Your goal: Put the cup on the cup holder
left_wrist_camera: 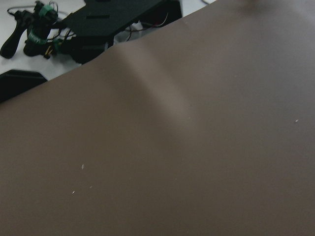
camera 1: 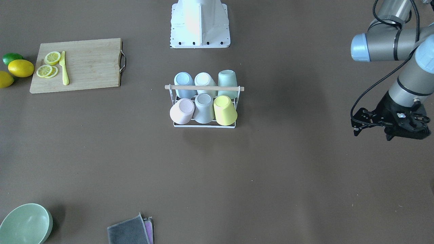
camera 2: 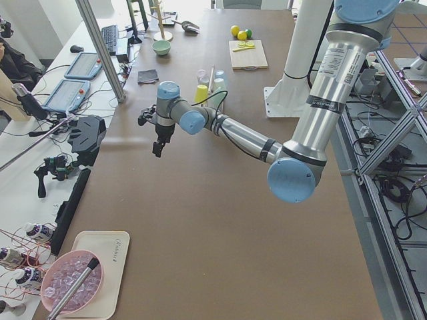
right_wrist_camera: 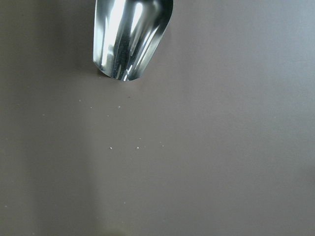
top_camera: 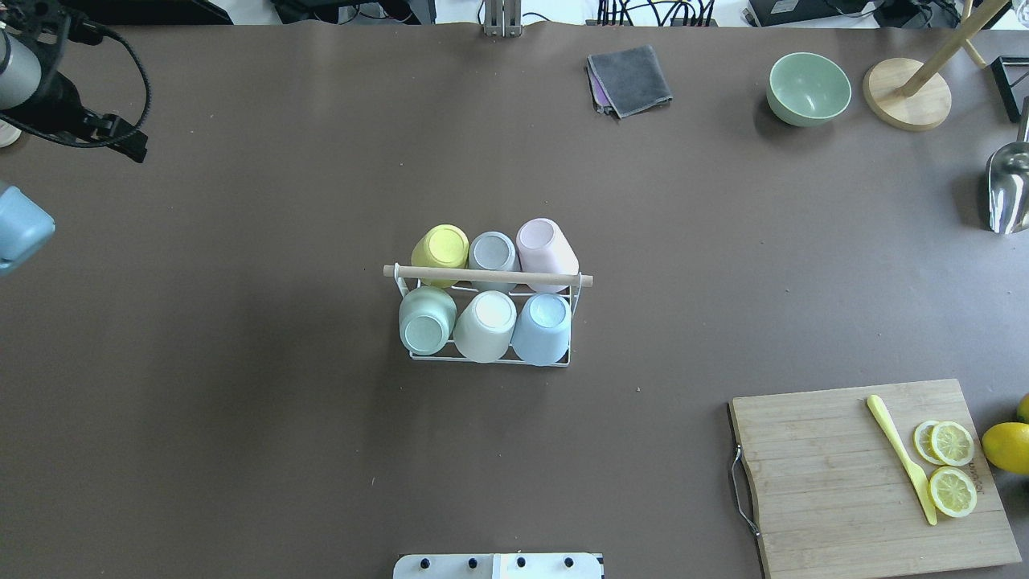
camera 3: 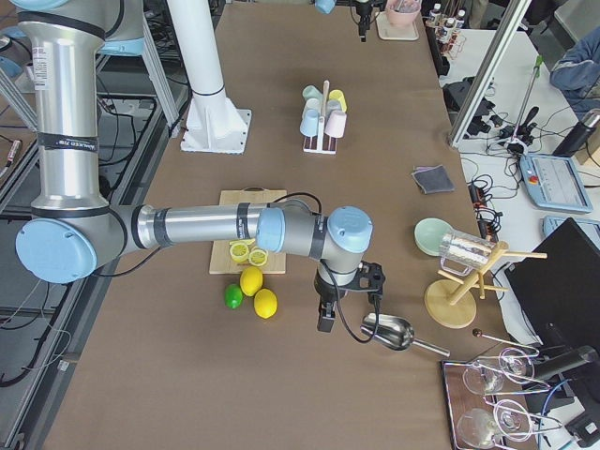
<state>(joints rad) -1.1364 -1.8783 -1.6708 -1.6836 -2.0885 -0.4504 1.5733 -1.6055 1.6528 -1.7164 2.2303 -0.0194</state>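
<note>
- Cup holder (camera 1: 203, 87), frame centre: six cups (camera 1: 225, 110) seated mouth-down, so none tip.
- L hand (camera 2: 158, 148), R hand (camera 3: 325, 321) hang well clear; both are open.

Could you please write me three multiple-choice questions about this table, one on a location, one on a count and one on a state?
1. Where does the knife lie?
A) on the cutting board
B) in the green bowl
C) on the grey cloth

2. How many cups are on the rack?
A) four
B) five
C) six

3. How do the cups sit on the rack?
A) upright
B) upside down
C) stacked inside each other

Answers: 1 A, it lies beside the lemon slices on the board; 2 C, two rows of three; 3 B, their bottoms face up.
</note>
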